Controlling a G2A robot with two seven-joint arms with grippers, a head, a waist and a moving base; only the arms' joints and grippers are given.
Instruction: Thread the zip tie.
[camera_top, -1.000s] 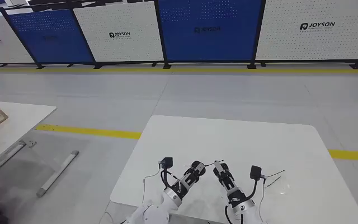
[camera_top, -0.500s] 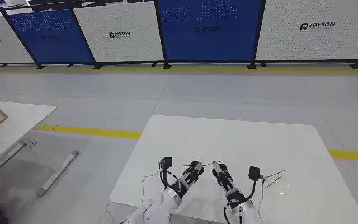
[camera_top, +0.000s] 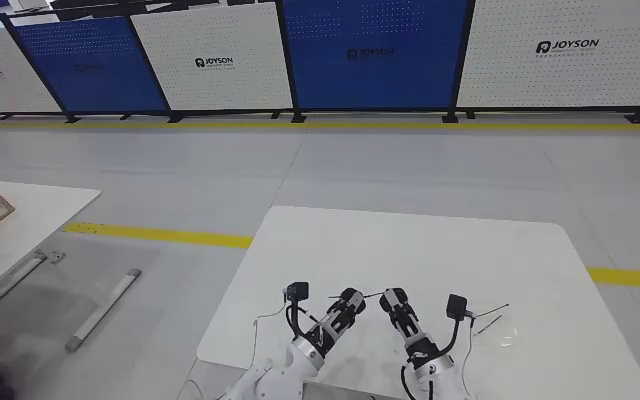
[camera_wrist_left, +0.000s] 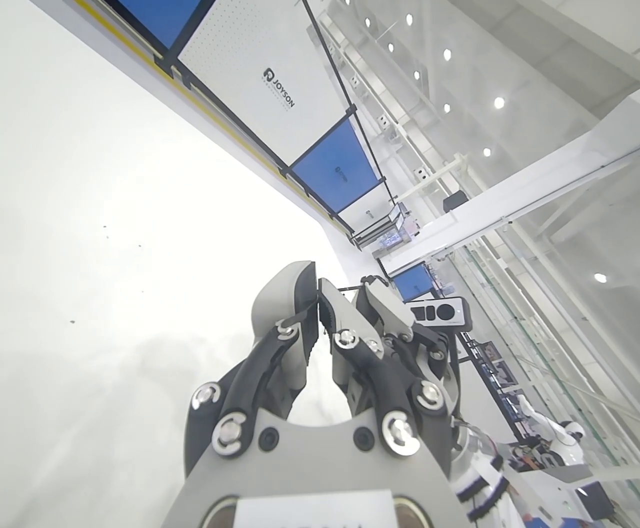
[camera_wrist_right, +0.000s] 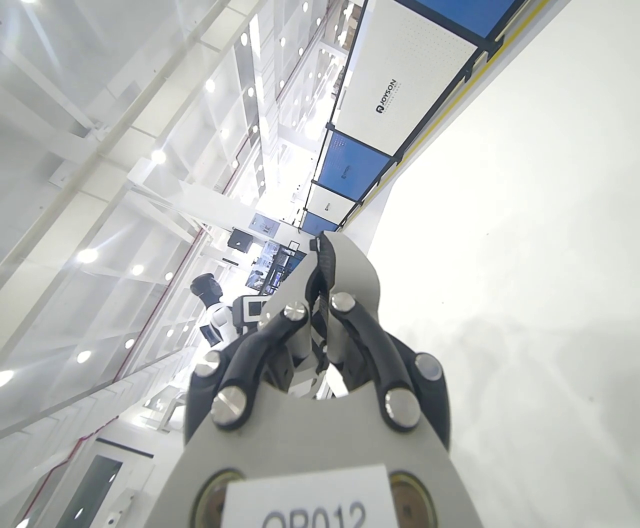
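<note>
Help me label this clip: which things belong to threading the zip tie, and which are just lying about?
In the job: the zip tie, held between the left gripper and the right gripper, both shut on it.

Lying about: loose zip ties, flat on the table beside the right arm, untouched.
</note>
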